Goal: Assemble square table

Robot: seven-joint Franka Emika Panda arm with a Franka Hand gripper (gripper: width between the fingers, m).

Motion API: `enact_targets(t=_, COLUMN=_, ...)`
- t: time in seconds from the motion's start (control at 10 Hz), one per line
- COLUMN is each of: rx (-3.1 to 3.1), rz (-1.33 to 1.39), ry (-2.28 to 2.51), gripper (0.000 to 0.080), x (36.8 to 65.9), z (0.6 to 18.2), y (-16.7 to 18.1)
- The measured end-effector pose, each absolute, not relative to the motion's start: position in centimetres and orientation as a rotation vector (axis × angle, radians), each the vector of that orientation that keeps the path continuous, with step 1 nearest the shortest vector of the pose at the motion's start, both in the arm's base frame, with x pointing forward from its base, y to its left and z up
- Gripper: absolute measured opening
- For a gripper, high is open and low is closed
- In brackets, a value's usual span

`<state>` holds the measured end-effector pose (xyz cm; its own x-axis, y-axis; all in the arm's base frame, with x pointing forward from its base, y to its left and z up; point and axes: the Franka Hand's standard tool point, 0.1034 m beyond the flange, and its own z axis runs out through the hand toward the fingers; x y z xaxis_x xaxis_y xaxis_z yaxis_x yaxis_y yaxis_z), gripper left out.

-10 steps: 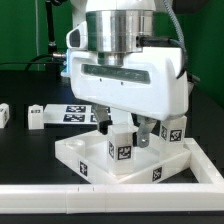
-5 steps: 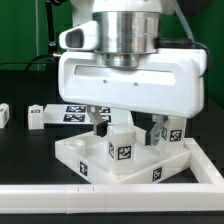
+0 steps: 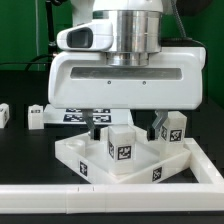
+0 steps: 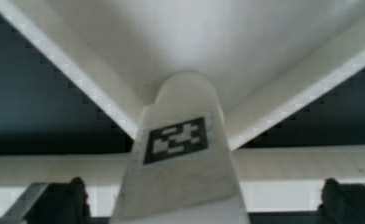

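The arm hangs straight down over the worktop, its broad white housing level and the end effector pointing at the slab beneath it. Its fingers are spread apart, one on each side of the middle leg. In the wrist view that leg rises between the two dark fingertips with space on both sides (nothing is clamped).

There is one slab and four legs. The middle leg stands upright on the slab directly under the end effector, its tag facing the exterior camera. The corner leg stands at the slab's right corner, just outside the finger on the exterior view's right. Two loose legs lie on the worktop well off to the exterior view's left of the end effector, one of them cut by the picture's edge. The marker board lies behind the end effector, and the white fence runs along the near side of the slab.
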<state>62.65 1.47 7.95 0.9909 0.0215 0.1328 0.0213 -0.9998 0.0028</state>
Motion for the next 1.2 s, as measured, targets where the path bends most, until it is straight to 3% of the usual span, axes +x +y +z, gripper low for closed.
enact_targets(t=0.2, rx=3.117, rz=0.207, ry=0.167, gripper=0.0649, x=62.66, z=7.98, y=1.42)
enact_targets(t=0.5, rx=3.118, rz=0.207, ry=0.163, gripper=0.0284, x=62.66, z=7.97, y=1.39)
enact_targets(t=0.8, rx=3.131, rz=0.208, ry=-0.011, gripper=0.0285, x=62.65, z=7.96, y=1.41)
enact_targets(t=1.2, rx=3.072, rz=0.214, ry=-0.786, gripper=0.0285, x=62.69, z=7.82, y=1.36)
